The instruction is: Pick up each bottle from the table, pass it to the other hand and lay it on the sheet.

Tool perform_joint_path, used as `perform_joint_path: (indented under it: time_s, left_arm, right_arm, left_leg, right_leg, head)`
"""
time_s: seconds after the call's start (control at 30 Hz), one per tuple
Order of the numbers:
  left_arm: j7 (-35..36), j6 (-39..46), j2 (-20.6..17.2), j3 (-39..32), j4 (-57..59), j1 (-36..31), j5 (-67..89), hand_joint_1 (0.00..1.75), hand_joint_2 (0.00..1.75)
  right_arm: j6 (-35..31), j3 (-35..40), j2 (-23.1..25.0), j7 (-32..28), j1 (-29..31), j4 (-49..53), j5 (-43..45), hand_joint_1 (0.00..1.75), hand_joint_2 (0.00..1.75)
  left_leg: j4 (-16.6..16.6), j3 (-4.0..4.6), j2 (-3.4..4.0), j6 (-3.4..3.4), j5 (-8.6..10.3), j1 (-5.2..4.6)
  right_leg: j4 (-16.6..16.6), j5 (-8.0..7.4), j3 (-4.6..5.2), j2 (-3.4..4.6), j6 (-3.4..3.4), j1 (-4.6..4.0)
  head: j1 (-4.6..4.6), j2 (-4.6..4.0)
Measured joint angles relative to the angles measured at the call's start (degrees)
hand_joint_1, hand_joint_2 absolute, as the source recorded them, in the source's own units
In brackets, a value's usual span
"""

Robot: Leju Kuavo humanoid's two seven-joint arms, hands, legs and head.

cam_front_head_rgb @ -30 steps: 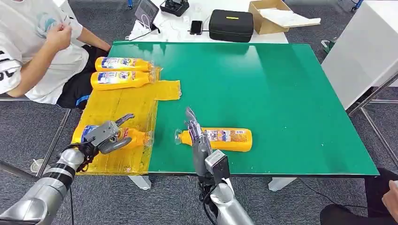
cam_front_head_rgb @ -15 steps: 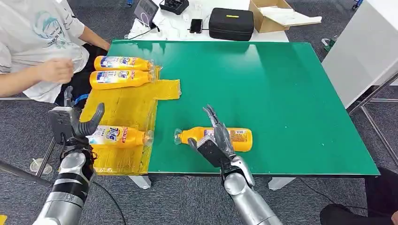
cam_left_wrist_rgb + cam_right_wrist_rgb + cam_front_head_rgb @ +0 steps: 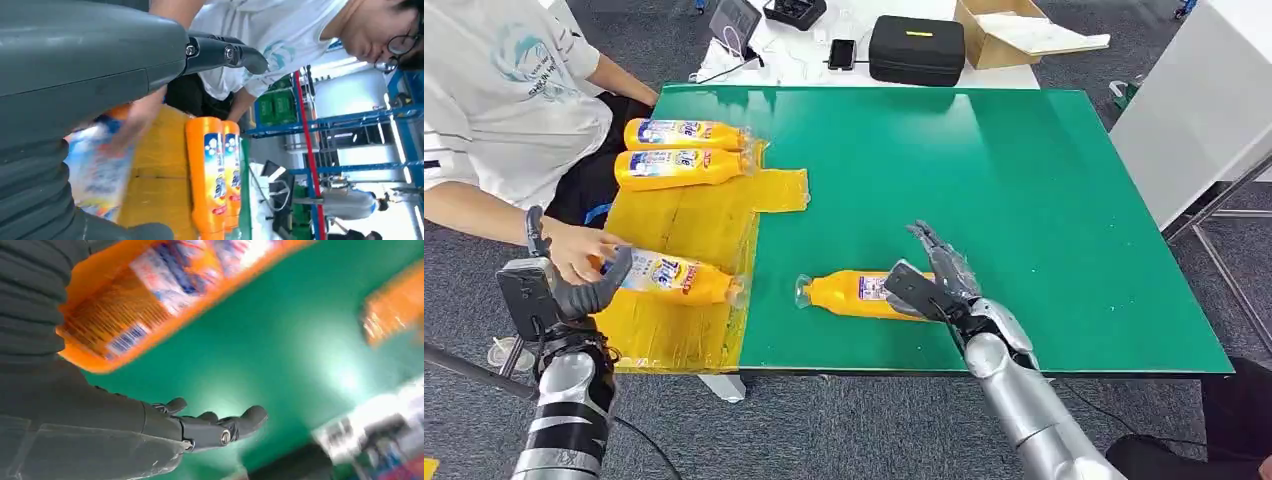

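An orange bottle [image 3: 856, 293] lies on its side on the green table [image 3: 1024, 180] near the front edge. My right hand [image 3: 934, 280] hovers at its base end with fingers spread, holding nothing. The right wrist view shows that bottle [image 3: 165, 285] beside my open fingers [image 3: 215, 427]. Another bottle [image 3: 674, 277] lies on the yellow sheet [image 3: 689, 215], and a person's hand [image 3: 579, 250] touches it. My left hand [image 3: 559, 285] is open just off the sheet's left edge. Two more bottles [image 3: 684, 150] lie side by side at the sheet's far end, as the two bottles [image 3: 215, 170] in the left wrist view show.
A person in a white shirt [image 3: 494, 100] sits at the table's left side. Behind the green table stand a black case [image 3: 916, 52] and a cardboard box [image 3: 1004, 35]. A white table [image 3: 1199, 100] stands to the right.
My left hand rose from above the bottle on the sheet and drew back to the left. A person's hand reached onto that bottle. My right hand shifted right, towards the other bottle's base.
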State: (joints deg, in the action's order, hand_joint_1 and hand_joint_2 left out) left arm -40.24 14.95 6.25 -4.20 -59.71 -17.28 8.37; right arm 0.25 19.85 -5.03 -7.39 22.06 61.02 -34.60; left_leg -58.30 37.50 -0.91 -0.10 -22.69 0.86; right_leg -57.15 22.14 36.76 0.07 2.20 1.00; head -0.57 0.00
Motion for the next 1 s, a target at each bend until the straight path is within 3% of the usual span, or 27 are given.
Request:
perform_joint_path:
  time_s: [0.17, 0.6, 1.0]
  left_arm:
    - [0.0, -1.1, 0.1, 0.2, 1.0, -0.5, 0.0, 0.0, 1.75]
    - [0.0, -2.4, 0.5, 1.1, 3.6, -2.0, 0.0, 0.0, 1.75]
    - [0.0, -2.6, 0.8, 2.0, 5.0, -2.8, -0.1, 0.0, 1.75]
  right_arm:
    - [6.9, 1.0, -2.1, -2.3, 2.5, -5.5, 1.6, 0.0, 1.75]
    - [14.9, 5.3, -5.3, -4.1, 7.0, -11.8, 3.5, 0.0, 1.75]
    - [15.9, 7.9, -6.3, -4.2, 8.6, -14.1, 3.7, 0.0, 1.75]
  left_leg:
    - [0.0, -0.02, 0.01, 0.0, 0.0, 0.0]
    - [0.0, -0.01, 0.03, 0.0, 0.0, 0.0]
    - [0.0, 0.06, 0.02, 0.01, 0.0, 0.0]
  right_leg:
    - [0.0, 0.0, 0.01, 0.01, 0.0, -0.01]
    - [0.0, -0.02, 0.02, 0.03, 0.01, -0.01]
    - [0.0, -0.01, 0.06, 0.03, 0.01, -0.01]
  head:
    - [0.0, 0.0]
    - [0.0, 0.0]
    - [0.0, 0.0]
